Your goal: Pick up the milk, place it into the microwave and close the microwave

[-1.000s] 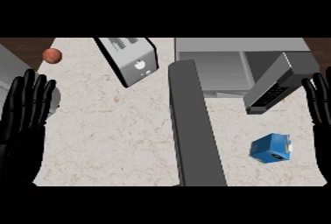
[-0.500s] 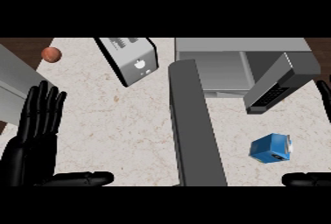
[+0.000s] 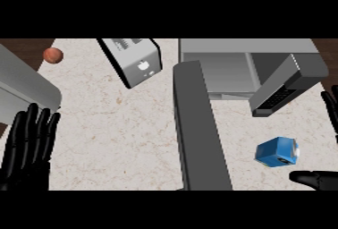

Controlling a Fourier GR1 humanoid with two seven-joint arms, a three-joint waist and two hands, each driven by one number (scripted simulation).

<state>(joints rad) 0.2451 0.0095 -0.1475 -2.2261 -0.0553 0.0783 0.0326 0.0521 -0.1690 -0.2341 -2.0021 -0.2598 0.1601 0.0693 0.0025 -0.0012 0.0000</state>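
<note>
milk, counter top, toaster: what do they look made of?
milk: blue box, flat faces, white patch; looks like matte coated paperboard, unconfirmed.
counter top: pale beige with brown flecks; reads as stone, possibly laminate.
toaster: even light grey shell, dark side; probably metal, though painted plastic would look alike.

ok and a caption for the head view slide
Milk carton on the counter in front of the open microwave, right hand open beside it, left hand resting at lower left.
</note>
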